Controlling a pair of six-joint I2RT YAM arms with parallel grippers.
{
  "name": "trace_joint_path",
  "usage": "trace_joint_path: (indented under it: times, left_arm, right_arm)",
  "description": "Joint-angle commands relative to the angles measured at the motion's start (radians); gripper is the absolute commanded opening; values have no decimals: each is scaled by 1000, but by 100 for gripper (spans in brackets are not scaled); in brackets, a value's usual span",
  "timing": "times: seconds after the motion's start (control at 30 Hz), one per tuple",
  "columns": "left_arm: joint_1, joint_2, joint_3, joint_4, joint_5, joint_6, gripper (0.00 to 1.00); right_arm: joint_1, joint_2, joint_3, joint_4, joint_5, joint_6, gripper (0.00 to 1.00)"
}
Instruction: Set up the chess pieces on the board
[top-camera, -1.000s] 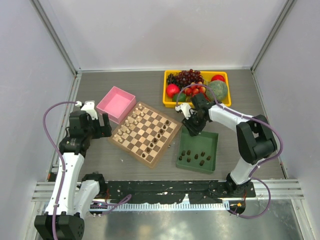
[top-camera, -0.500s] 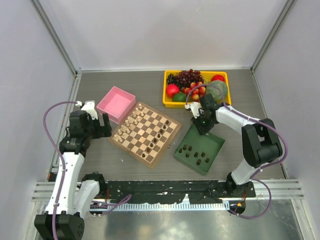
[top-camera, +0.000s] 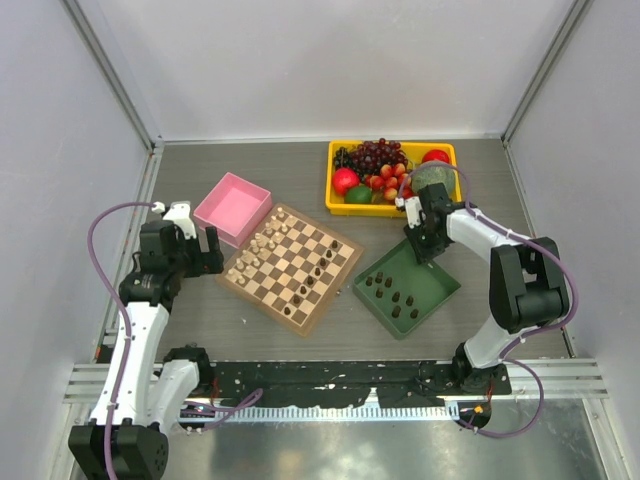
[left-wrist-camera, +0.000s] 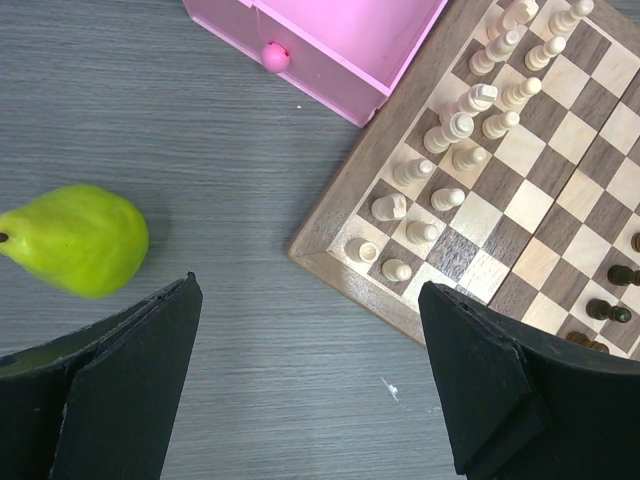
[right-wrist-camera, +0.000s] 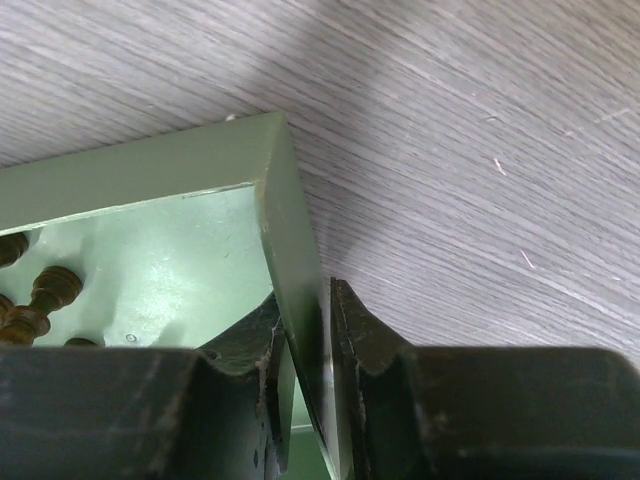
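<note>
The board (top-camera: 331, 292) lies at the table's centre with cream pieces along its left side. A few dark chess pieces (top-camera: 316, 271) stand on its right side, also seen in the left wrist view as dark figures (left-wrist-camera: 606, 310) at the right edge. Several more chess pieces (top-camera: 392, 295) sit in a green tray (top-camera: 432, 270). My right gripper (top-camera: 428, 250) is shut on that tray's far wall (right-wrist-camera: 285, 200), one finger inside and one outside. My left gripper (left-wrist-camera: 308, 300) hovers open over bare table just left of the board's corner (left-wrist-camera: 330, 215).
A pink box (top-camera: 232, 208) touches the board's upper left edge. A green pear (left-wrist-camera: 75, 240) lies on the table left of my left gripper. A yellow bin (top-camera: 331, 160) of fruit stands behind the tray, close to the right arm.
The right gripper has closed on the green tray's far wall and moved right, swinging the tray round with its pieces. The left arm has not moved.
</note>
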Motion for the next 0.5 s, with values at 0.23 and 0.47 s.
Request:
trace_joint_path:
  times: [0.23,0.47]
  left_arm:
    - [0,5,9,26,17,13,99]
    - [0,8,10,24,19,10,99]
  right_arm:
    - [-84,-93,-21,38,142,148,23]
    - [-104,-84,-44,45,177,231,23]
